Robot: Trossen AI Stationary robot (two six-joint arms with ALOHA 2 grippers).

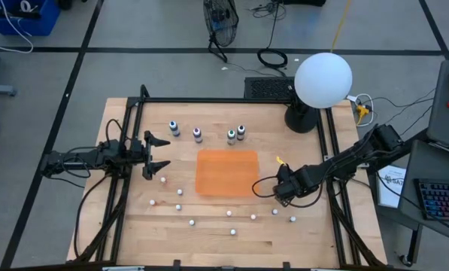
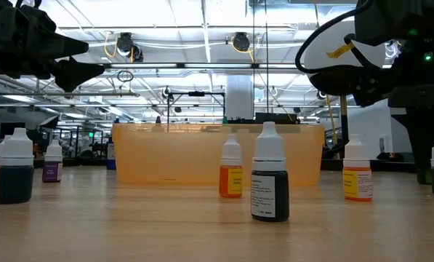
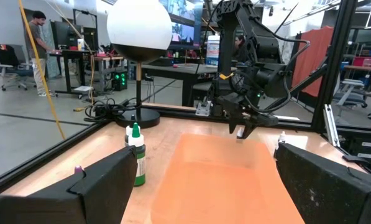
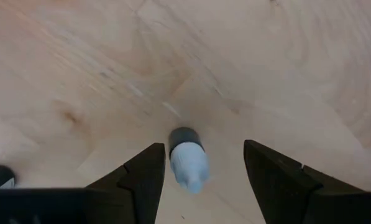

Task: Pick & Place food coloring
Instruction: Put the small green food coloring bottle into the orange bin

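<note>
Four tiny food coloring bottles with pale caps stand in a row across the upper middle of the high view: a blue one [image 1: 174,129], a purple one [image 1: 198,135], a green one [image 1: 231,136] and a black one [image 1: 241,132], the last two just beside each other. Below them a flat orange rectangular tray [image 1: 226,172] lies at the middle of the pale wooden counter [image 1: 307,226]. About a dozen small white-capped bottles dot the lower half of the counter, well apart from one another, with open wood between them; their colours are too small to tell from above.

The left gripper [image 1: 158,153] hangs at centre left of the high view, fingers spread wide and empty, clear of everything near it. The right gripper [image 1: 278,188] sits at the tray's right edge; in its wrist view the two dark fingers [image 4: 145,177] stand apart on either side of one small bottle with a pale blue cap [image 4: 187,162], not touching it. A second bottle there is cut off at the lower left corner.

A white globe lamp on a black base [image 1: 323,80] stands at the counter's upper right corner
</note>
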